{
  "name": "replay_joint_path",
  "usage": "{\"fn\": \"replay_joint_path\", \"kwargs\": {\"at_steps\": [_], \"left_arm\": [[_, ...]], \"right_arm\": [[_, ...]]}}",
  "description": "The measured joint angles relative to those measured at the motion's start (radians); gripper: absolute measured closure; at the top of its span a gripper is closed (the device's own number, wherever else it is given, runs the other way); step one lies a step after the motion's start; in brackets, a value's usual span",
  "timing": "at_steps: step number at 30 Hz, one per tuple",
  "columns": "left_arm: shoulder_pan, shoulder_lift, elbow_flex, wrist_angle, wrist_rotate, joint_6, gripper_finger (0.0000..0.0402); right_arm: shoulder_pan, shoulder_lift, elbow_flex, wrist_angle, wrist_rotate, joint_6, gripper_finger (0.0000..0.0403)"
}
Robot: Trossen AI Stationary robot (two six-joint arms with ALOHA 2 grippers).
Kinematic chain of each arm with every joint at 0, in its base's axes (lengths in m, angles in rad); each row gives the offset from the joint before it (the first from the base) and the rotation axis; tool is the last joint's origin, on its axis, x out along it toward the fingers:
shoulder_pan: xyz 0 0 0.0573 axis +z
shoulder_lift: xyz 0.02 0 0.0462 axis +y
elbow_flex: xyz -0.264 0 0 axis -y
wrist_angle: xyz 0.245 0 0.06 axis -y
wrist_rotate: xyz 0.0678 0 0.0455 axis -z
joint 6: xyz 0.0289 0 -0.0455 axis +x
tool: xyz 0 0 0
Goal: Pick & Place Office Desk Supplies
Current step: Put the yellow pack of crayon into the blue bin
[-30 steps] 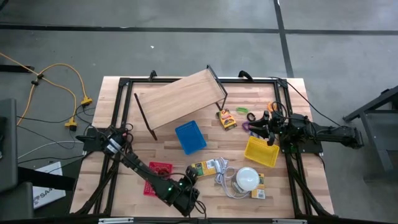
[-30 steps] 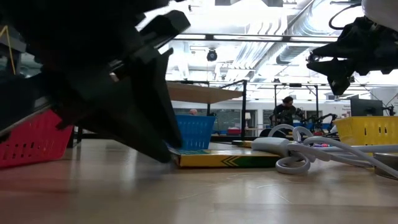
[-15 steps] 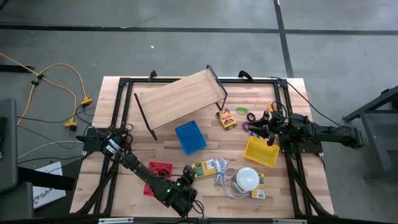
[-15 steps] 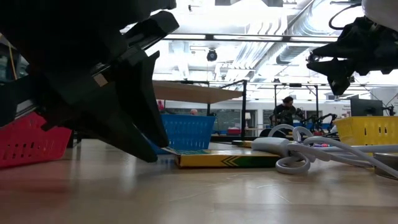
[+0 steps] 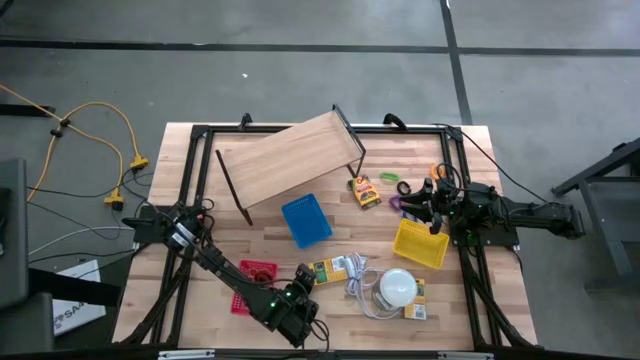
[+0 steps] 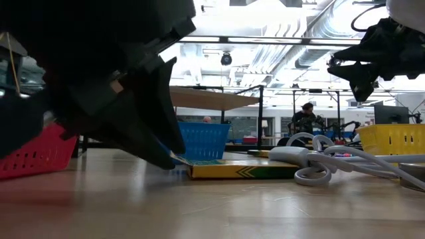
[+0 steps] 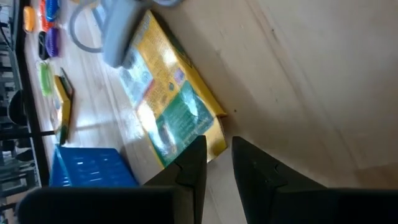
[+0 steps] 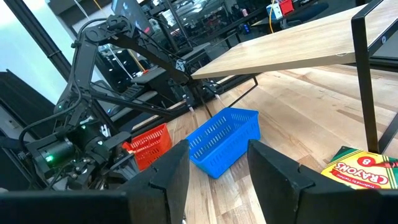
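Note:
A yellow-green printed packet (image 5: 328, 270) lies flat on the wooden table near its front edge. My left gripper (image 5: 304, 283) slants down at the packet's near left corner (image 7: 219, 124), its fingers a narrow gap apart (image 7: 217, 152). In the low view its fingertips (image 6: 171, 159) stand at the packet's end (image 6: 199, 170). A second packet (image 5: 416, 304) lies under a white dome (image 5: 398, 287) with a white cord. Green (image 5: 388, 177), purple (image 5: 398, 205) and orange (image 5: 437, 172) small pieces lie at the far right. My right gripper (image 5: 424, 210) waits open above them, holding nothing. My left gripper has one finger (image 7: 194, 160) in front of the packet's corner and the other (image 7: 245, 158) beside it over bare wood. I cannot tell whether either finger touches the packet, which lies flat on the table.
A blue basket (image 5: 306, 220), a red basket (image 5: 255, 285) and a yellow basket (image 5: 420, 243) stand on the table. A tilted wooden shelf (image 5: 290, 160) fills the far left. A crayon box (image 5: 364, 190) lies by it.
My left gripper has rocked slightly where it stands at the packet's corner. The packet has kept its place.

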Motion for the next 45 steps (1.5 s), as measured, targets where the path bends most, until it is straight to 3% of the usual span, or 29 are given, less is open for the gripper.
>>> {"fn": "replay_joint_path", "kwargs": {"at_steps": [18,45], "left_arm": [[-0.005,0.021,0.000,0.004,-0.064,0.004,0.0332],[0.001,0.023,0.000,0.044,-0.061,0.060,0.0332]], "right_arm": [[0.000,0.000,0.000,0.000,0.000,0.000,0.0253],[0.000,0.000,0.000,0.000,0.000,0.000,0.0253]]}}
